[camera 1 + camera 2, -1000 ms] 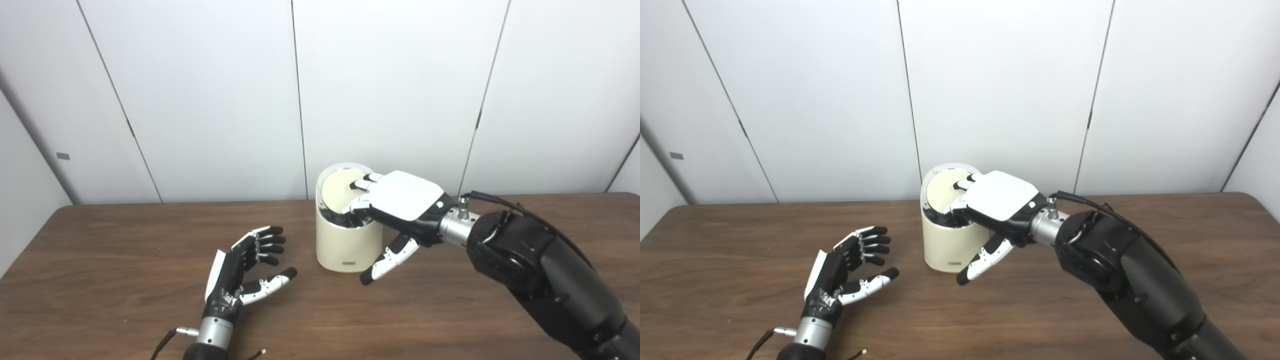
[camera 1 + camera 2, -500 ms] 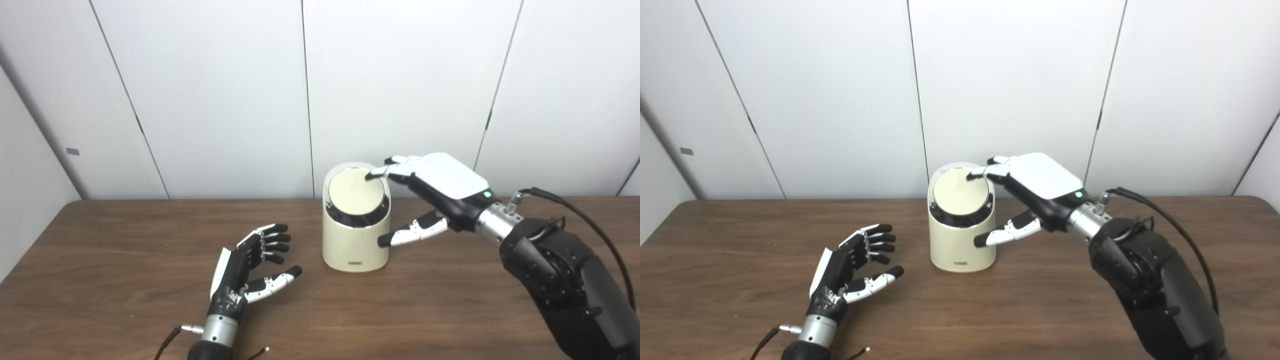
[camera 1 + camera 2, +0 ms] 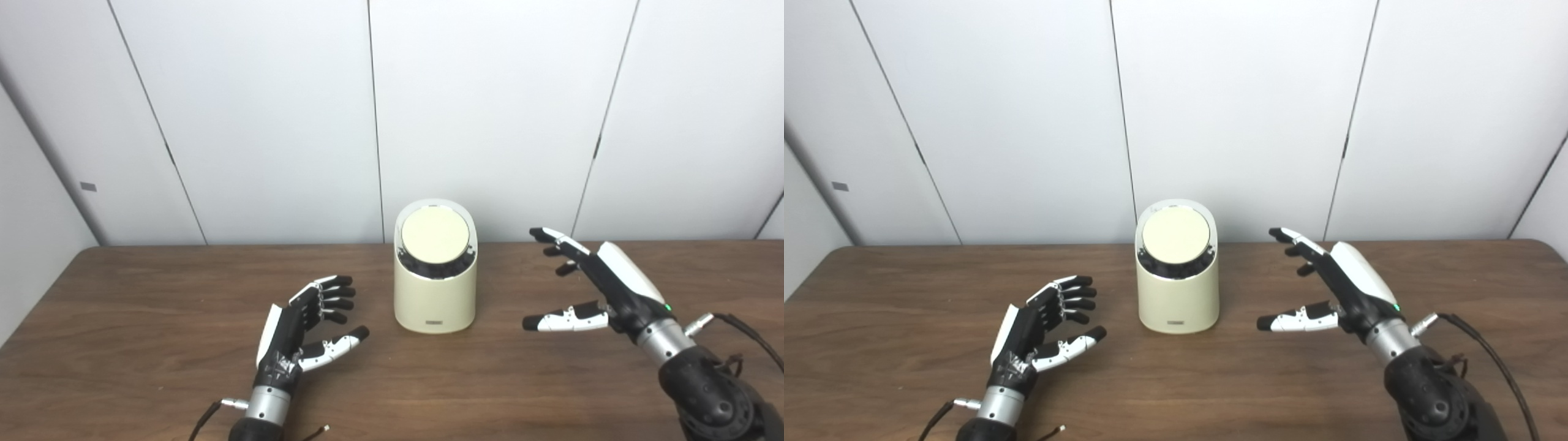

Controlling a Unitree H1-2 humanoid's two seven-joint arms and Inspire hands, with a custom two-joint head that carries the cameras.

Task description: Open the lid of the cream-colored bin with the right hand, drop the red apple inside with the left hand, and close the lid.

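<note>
Cream bin sits mid-bench, lid flat on top. No apple visible, probably inside. Left robot hand and right robot hand both spread, empty. A stray swing could topple it.

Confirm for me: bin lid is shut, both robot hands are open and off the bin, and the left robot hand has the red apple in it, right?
Not quite. The left robot hand is empty; no apple shows in either eye view. The rest holds: the lid is shut on the bin, and the right robot hand is open beside it, not touching.
</note>
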